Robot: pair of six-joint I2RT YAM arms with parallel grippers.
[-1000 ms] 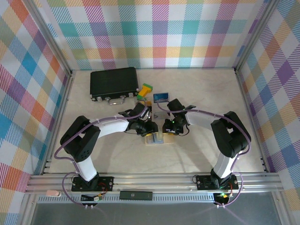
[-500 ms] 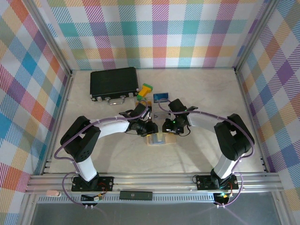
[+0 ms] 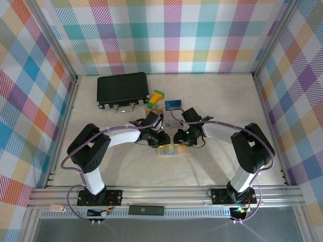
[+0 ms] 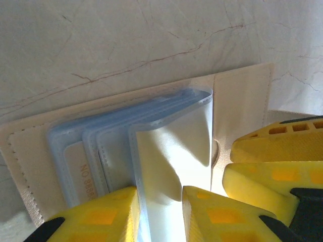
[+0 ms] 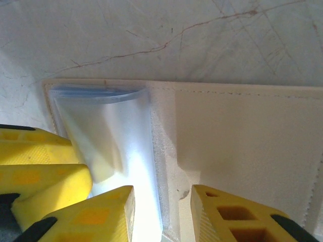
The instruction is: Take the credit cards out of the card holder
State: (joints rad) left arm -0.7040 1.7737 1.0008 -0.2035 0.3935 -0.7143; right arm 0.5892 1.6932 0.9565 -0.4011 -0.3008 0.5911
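Centrally, card holder (image 3: 174, 150) flat, long axis left-right, left gripper (image 4: 160, 212), right gripper (image 5: 162, 206) astride it, grip unclear

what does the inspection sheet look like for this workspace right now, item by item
surface: pale marbled table, thin dark veins, no spills seen
job's things: card holder lies open, translucent sleeves fanned; printed card sits in one pocket; blue card lies out on the table
clutter: black case; green and yellow blocks
grippers: left gripper open, straddling one sleeve; right gripper open at a sleeve's edge
cables: purple cables run along both arms
surroundings: plaid walls, aluminium frame
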